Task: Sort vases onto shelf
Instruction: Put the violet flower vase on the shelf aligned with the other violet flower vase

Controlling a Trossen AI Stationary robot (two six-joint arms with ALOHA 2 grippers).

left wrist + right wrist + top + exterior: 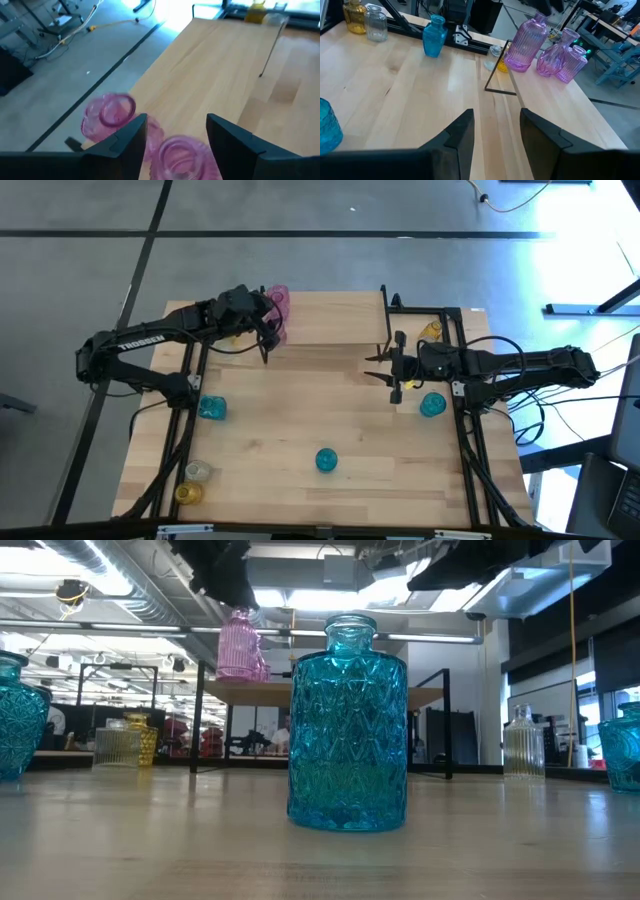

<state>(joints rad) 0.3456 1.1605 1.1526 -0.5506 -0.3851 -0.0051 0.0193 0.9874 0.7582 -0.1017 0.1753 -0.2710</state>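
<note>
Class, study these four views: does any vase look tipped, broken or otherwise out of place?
Nothing stands out. The pink vases stand upright on the shelf, the left gripper astride one. The teal vases on the table stand upright too.

Three pink vases (526,44), three teal vases (327,461), two amber vases (187,493), one shelf (330,315)

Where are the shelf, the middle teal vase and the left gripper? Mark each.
shelf (335,315): high view, bare top board.
middle teal vase (347,735): low view, patterned body.
left gripper (176,131): left wrist view, midway between fingertips, above a pink vase.
</note>
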